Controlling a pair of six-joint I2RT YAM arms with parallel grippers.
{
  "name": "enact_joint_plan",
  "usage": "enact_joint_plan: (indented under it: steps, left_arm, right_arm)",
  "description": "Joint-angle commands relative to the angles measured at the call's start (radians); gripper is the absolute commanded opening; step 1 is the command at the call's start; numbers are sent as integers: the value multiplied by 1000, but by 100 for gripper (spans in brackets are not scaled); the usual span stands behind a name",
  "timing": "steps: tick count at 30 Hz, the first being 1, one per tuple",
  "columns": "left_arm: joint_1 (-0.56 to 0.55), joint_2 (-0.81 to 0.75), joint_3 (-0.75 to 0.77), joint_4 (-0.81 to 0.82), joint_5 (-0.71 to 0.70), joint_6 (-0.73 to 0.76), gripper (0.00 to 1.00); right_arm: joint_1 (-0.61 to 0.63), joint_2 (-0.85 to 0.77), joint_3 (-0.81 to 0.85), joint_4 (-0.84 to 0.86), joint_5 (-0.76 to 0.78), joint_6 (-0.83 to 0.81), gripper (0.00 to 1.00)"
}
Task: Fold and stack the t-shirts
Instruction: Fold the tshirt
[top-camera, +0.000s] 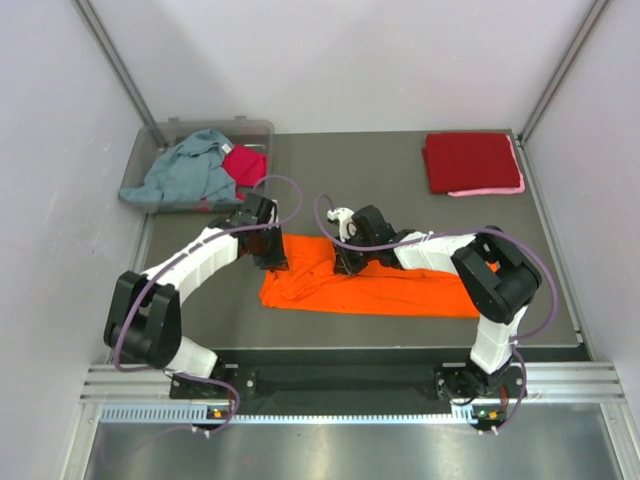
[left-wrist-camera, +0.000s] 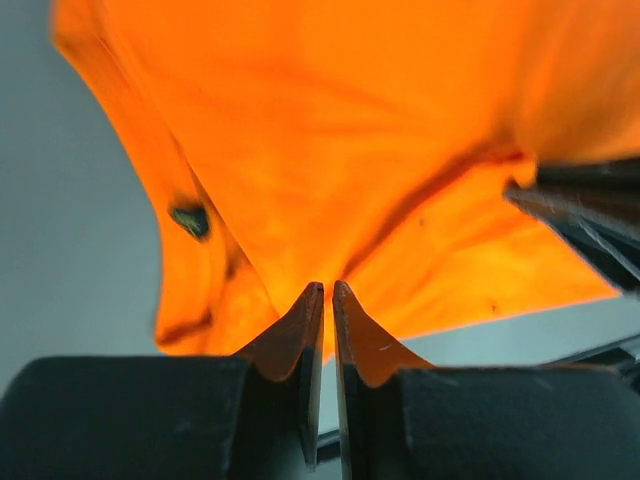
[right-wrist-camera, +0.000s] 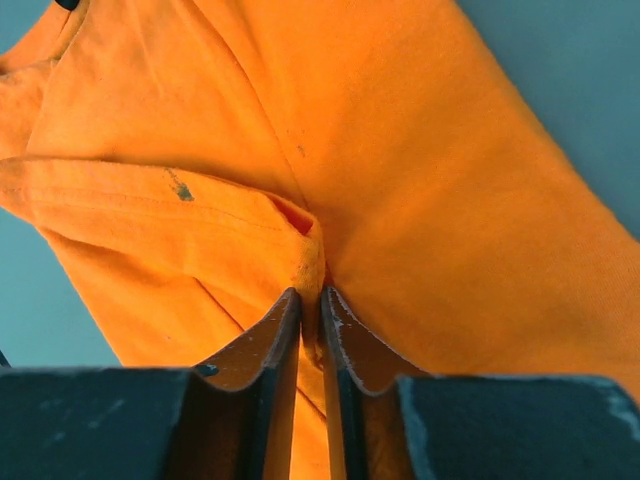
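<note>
The bright orange t-shirt (top-camera: 390, 288) lies partly folded in a long band across the middle of the table. My left gripper (top-camera: 272, 256) is at its far left corner, and in the left wrist view (left-wrist-camera: 328, 287) its jaws are closed on nothing above the orange cloth (left-wrist-camera: 330, 150), which lies on the table. My right gripper (top-camera: 346, 262) is on the shirt's upper edge a little to the right. In the right wrist view (right-wrist-camera: 310, 295) it is slightly open around a ridge of orange cloth (right-wrist-camera: 450, 200). A folded dark red tee (top-camera: 470, 160) lies on a pink one (top-camera: 492, 190) at the back right.
A clear plastic bin (top-camera: 160, 130) at the back left holds a grey-blue tee (top-camera: 185, 172) and a magenta one (top-camera: 246, 163). The grey table (top-camera: 360, 170) is bounded by white walls. The two grippers are close together, about a hand's width apart.
</note>
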Motion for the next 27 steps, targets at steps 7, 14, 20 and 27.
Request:
enact_joint_plan:
  steps: [7,14,20,27]
  left_arm:
    - [-113,-188,-151,68,-33,-146,10]
    - [-150,-208,-217,92,-42,-186,9]
    - [-157,-188,-285,162,-33,-190,8]
    - [-159,-117,-299,122,-157,-175,6]
  right_arm:
    - [-6,-18,52,-2,14,-12,18]
    - [-7,-12,52,-9,13,-7,24]
    - [-15,-2,51,-10,11,-13,20]
    - [-35,-6,38,-10,11,-27,7]
